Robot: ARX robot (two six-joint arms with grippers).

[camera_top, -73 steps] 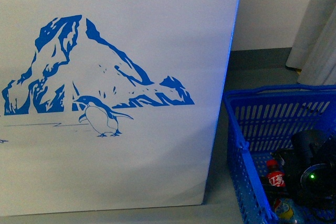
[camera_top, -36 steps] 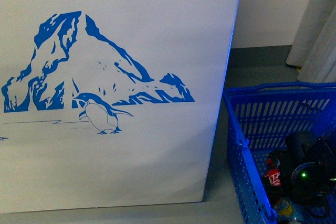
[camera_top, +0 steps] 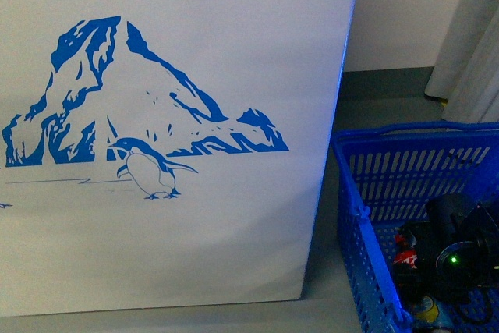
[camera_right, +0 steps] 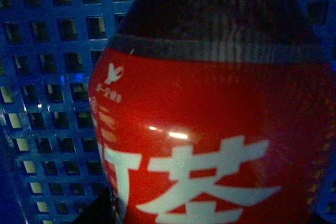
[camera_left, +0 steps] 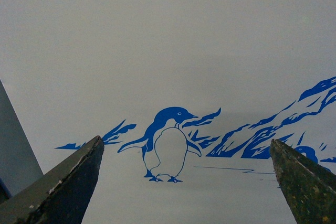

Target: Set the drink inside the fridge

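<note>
The drink fills the right wrist view: red label with white characters, dark liquid above it. My right gripper is down inside the blue basket and shut on the drink, whose red label peeks out beside the black gripper body. The fridge is the big white wall with the blue penguin-and-mountain picture; its lids are out of view. My left gripper is open and empty, its two dark fingers spread wide, facing the fridge wall close to the penguin.
The blue plastic basket stands on the grey floor right of the fridge; its lattice wall is close behind the drink. The drink's lower end with a yellow part lies in the basket. Pale curtains hang at the far right.
My right gripper and the drink have shifted slightly left inside the basket, and less of the red label shows. The fridge and basket stay put.
</note>
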